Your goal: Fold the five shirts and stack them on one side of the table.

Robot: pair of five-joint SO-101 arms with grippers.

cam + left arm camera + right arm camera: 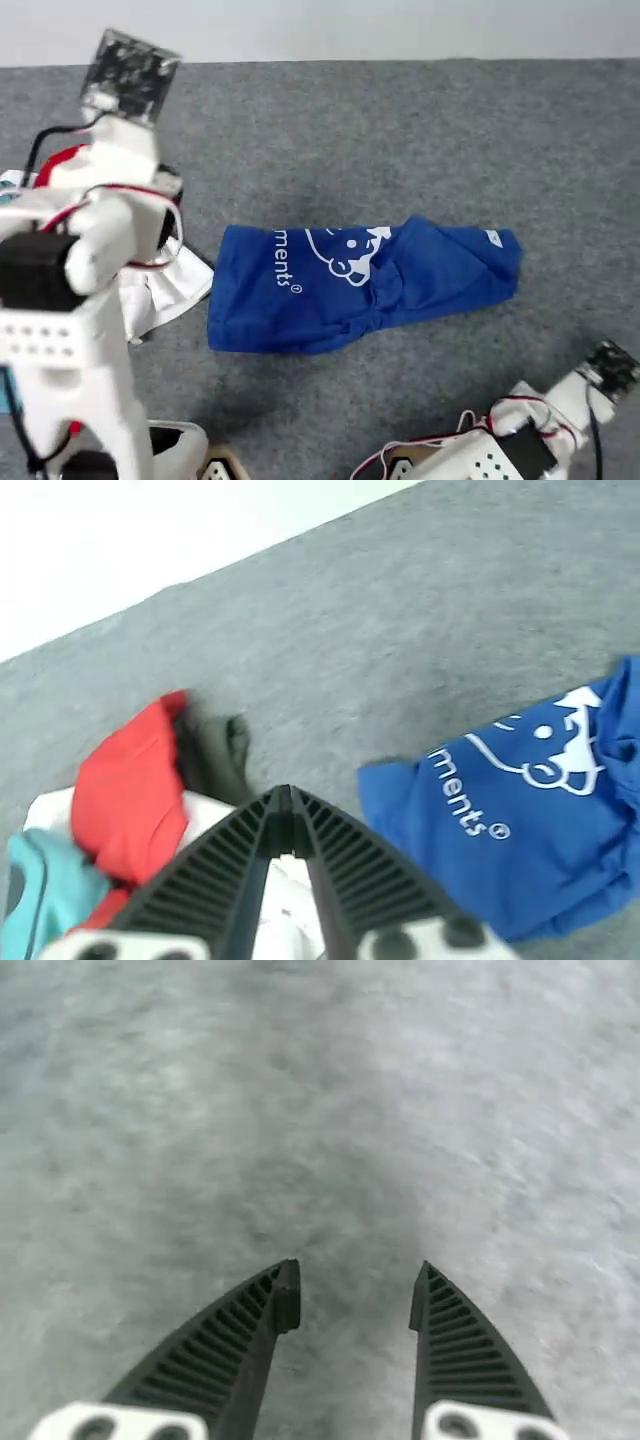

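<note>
**Inspection: one shirt spread at centre, four bunched at the side, both tools moving**

High view. A blue cotton shirt (350,285) carrying white print lies at the centre of the frame on the grey felt-like table cover (400,130). It is bunched and creased rather than squarely folded, so I judge its fold to be unfinished. The left arm (90,260) stands at the left of the frame above a piece of white cloth (165,285), which touches the blue cotton shirt's near corner. The right arm (530,440) sits low at the lower right of the frame, well apart from the shirt.

Left wrist view. The left gripper (290,815) is clenched, its ribbed fingers meeting at the tips with nothing between them. Under and beyond it lies a heap: a red cloth shirt (130,790), a dark garment (210,755), teal cloth (40,890) and the white cloth (290,900). The heap looks like unfolded stock waiting its turn, not a finished stack. The blue cotton shirt (520,820) lies beside the heap.

Right wrist view. The right gripper (355,1300) is released, its jaws standing apart over bare table cover (300,1110), holding nothing. That suits an arm in motion clear of the work.
</note>
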